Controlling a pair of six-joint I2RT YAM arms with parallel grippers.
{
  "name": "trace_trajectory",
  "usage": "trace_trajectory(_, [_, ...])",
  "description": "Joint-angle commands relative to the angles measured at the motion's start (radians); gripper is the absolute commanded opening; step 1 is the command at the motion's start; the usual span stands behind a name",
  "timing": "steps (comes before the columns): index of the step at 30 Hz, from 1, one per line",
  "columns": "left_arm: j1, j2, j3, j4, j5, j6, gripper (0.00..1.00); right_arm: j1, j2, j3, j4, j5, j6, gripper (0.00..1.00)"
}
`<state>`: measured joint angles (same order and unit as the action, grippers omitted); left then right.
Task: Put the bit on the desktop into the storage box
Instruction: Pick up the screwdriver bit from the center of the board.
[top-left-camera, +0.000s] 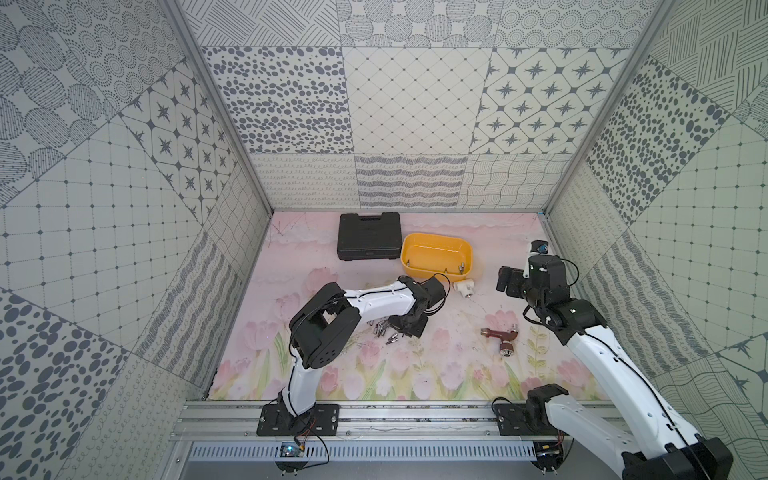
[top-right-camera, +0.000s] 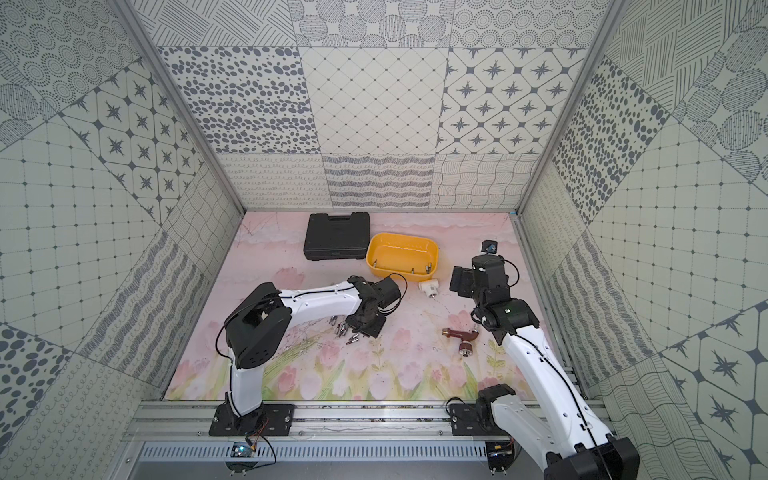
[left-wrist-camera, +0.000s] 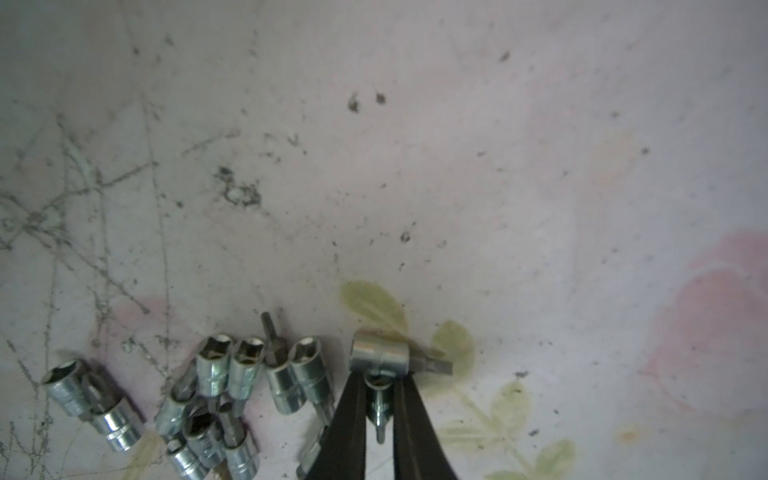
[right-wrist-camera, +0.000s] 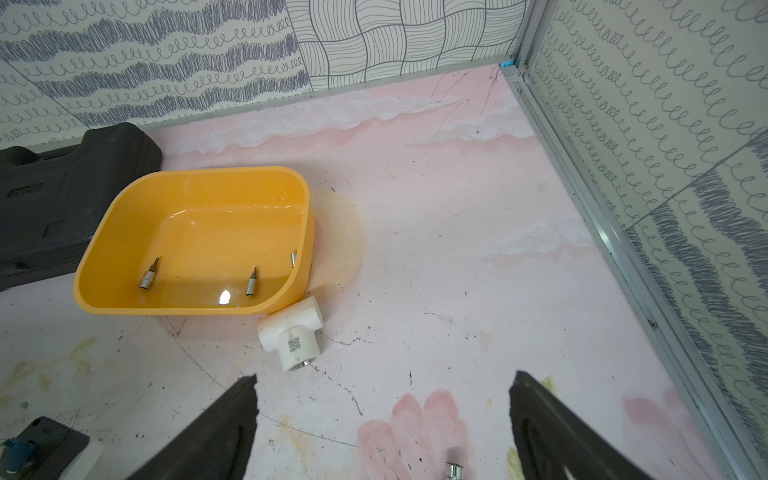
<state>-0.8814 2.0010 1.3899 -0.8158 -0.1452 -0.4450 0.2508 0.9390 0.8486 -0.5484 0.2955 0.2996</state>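
Several silver bits (left-wrist-camera: 208, 399) lie in a loose pile on the flowered desktop, seen in both top views (top-left-camera: 384, 330) (top-right-camera: 343, 332). My left gripper (left-wrist-camera: 380, 376) is down at the right edge of the pile, shut on one small bit (left-wrist-camera: 380, 395) held between its black fingers (left-wrist-camera: 347, 415). Another bit (left-wrist-camera: 380, 357) lies crosswise right at the fingertips. The yellow storage box (top-left-camera: 419, 271) (top-right-camera: 386, 270) (right-wrist-camera: 174, 309) stands behind, with three bits (right-wrist-camera: 148, 277) in it. My right gripper (right-wrist-camera: 384, 382) (top-left-camera: 505, 282) hovers open and holds nothing, to the right of the box.
A black tool case (top-left-camera: 369, 237) sits left of the box at the back. A white pipe tee (top-left-camera: 463, 289) (right-wrist-camera: 291, 332) lies against the box's front corner. A brown tap (top-left-camera: 505, 338) lies on the desktop below my right wrist. Patterned walls close three sides.
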Motion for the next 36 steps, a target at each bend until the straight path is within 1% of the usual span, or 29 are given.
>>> trace_trajectory(1, [0.005,-0.018,-0.015,-0.023,-0.017,-0.007,0.11,-0.005,-0.016,-0.005,0.034,-0.006,0.007,0.97])
trace_trajectory(8, [0.006,-0.079,-0.012,-0.034,-0.019,-0.004,0.09,-0.005,-0.015,-0.004,0.034,-0.009,0.007,0.97])
trace_trajectory(13, [0.014,-0.134,0.012,-0.064,-0.044,0.013,0.08,-0.005,-0.016,-0.003,0.034,-0.010,0.005,0.97])
trace_trajectory(19, [0.035,-0.188,0.051,-0.084,-0.048,0.038,0.08,-0.005,-0.014,0.000,0.034,-0.012,0.003,0.97])
trace_trajectory(26, [0.059,-0.209,0.123,-0.102,-0.047,0.072,0.08,-0.005,-0.014,0.004,0.034,-0.009,0.000,0.97])
trace_trajectory(36, [0.088,-0.197,0.248,-0.108,-0.039,0.121,0.07,-0.005,-0.015,0.006,0.034,-0.013,-0.002,0.97])
